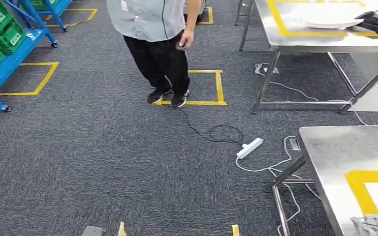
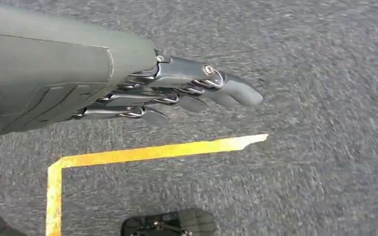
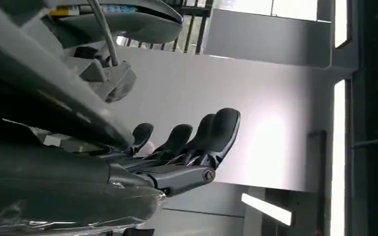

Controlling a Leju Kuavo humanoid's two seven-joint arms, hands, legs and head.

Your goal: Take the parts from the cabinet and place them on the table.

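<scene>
At the rack: the parts must be in the green bins [image 1: 0,24] on the blue rack [image 1: 10,61], far left across the floor; no single part can be made out, and whether this rack is the cabinet is my guess.
Drop spot: the near tabletop [image 1: 334,152] at lower right carries a yellow frame [image 1: 357,184], most likely taped there to mark where parts go.
Right hand: the right hand [image 3: 187,147] is raised, its wrist view looking at wall and ceiling lights. Its fingers [image 3: 216,128] reach out side by side with nothing between them, but clear film glints under the wrist cover, so I cannot tell if it carries anything.
Pale shape: something grey [image 1: 374,225] lies at the frame's near corner; hand or bagged part, I cannot tell.
Left hand: the left hand [image 2: 177,93] hangs over the carpet near a floor tape [image 2: 152,152], fingers straight, released and bare, free for a pick.
Person: a person [image 1: 160,29] stands on a yellow floor square between rack and tabletop, holding a small dark object [image 1: 181,45], probably a controller.
Hazard: a power strip [image 1: 249,147] and loose cords lie by the table legs; walking to the rack calls for a path clear of them.
</scene>
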